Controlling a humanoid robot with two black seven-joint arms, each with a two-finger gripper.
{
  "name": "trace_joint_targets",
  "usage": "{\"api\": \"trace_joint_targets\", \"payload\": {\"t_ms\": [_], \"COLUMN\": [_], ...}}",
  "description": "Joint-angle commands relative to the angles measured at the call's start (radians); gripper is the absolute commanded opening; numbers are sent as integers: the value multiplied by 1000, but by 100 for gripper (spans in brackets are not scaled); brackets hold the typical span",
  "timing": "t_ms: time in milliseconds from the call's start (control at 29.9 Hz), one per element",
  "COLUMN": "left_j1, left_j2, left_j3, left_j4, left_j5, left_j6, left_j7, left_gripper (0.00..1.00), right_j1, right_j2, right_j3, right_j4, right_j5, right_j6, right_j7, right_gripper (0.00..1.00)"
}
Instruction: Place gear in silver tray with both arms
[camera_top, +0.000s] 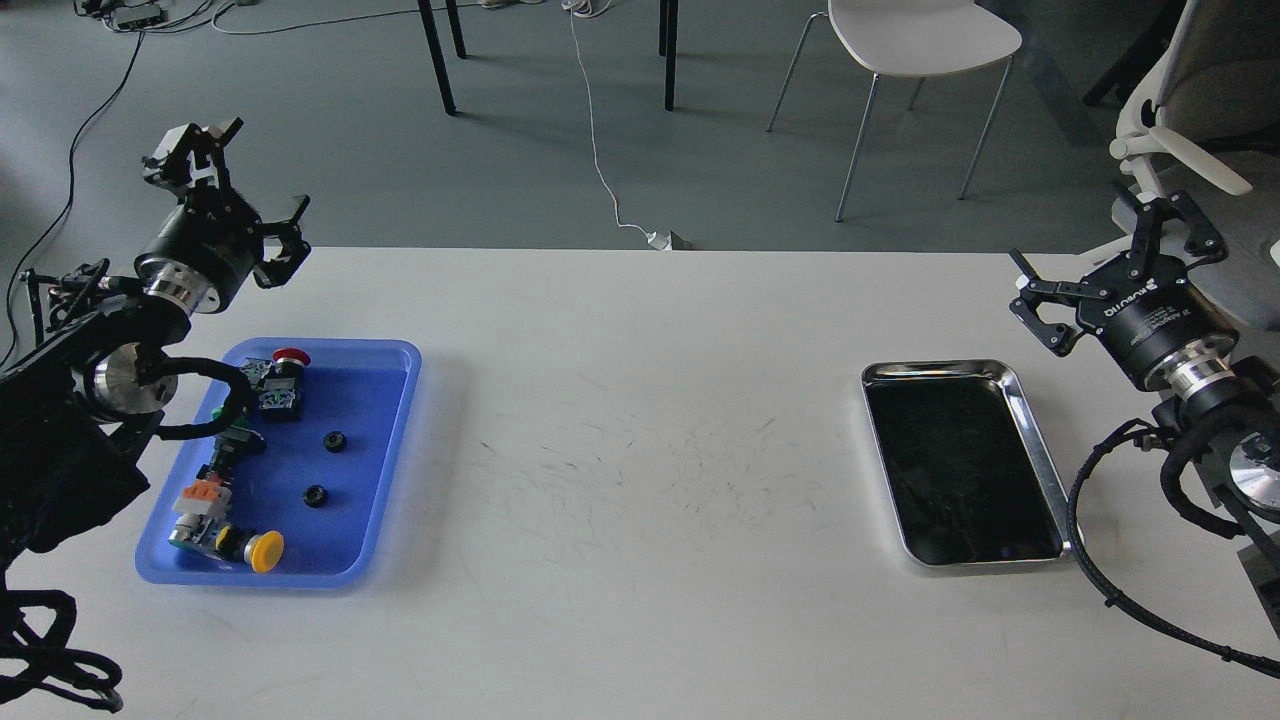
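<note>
Two small black gears (334, 441) (316, 495) lie in the blue plastic tray (390, 470) at the left of the white table. The silver tray (1035, 440) sits at the right with its dark bottom bare. My left gripper (235, 190) is raised behind the blue tray's far left corner, fingers spread open and holding nothing. My right gripper (1110, 250) hovers beyond the silver tray's far right corner, also open and holding nothing.
The blue tray also holds a red push button (288, 358), a yellow push button (262, 550) and other small electrical parts. A bare stretch of table (640, 430) separates the two trays. Chairs and table legs stand beyond the far edge.
</note>
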Motion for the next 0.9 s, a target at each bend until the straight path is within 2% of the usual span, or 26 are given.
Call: {"api": "trace_joint_targets", "payload": {"t_ms": [0, 870], "left_j1": [3, -8], "left_j2": [2, -7], "left_j3": [0, 2], "left_j4": [0, -2], "left_j5": [1, 28], "left_j6": [0, 0], "left_j7": [0, -1], "left_gripper": [98, 98], "right_j1": [0, -12], "right_j2": [-1, -9], "right_j3": [1, -4], "right_j4": [-2, -2], "right_j5": [0, -3], "right_j6": [0, 7], "right_j7": [1, 3], "right_gripper": [99, 99]}}
